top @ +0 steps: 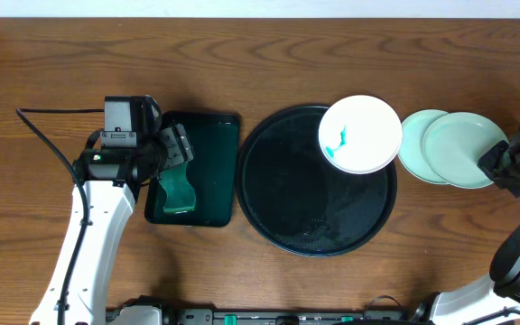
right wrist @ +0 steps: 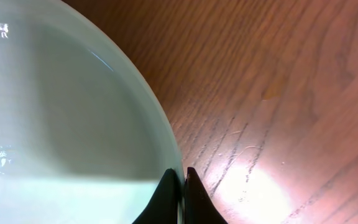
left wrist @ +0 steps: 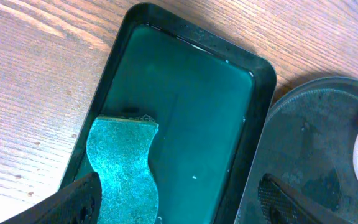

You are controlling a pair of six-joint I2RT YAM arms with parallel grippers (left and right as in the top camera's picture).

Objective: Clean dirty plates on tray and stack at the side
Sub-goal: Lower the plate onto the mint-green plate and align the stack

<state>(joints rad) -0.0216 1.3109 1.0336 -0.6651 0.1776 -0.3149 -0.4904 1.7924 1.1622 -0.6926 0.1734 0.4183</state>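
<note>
White round plate with green smear (top: 359,134) on glossy black round tray's (top: 278,208) far-right rim, two pale mint-green plates (top: 463,149) overlapping on wooden table (top: 242,63) beside it, right gripper (right wrist: 180,186) clamped on upper one's rim, left gripper (left wrist: 179,190) spread wide above wavy green sponge (left wrist: 123,168)

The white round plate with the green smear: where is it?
In the overhead view the white round plate lies on the upper right rim of the large round black tray, just left of the two pale mint-green plates.

Open table seen along far and near edges. Black tray (top: 278,208) mostly bare; upper right rim covered by white plate (top: 360,134). Right side blocked by mint plates (top: 450,147), rim pinched by right gripper (top: 504,164). Green tray (top: 215,126) overhung by spread left gripper (top: 175,152).
</note>
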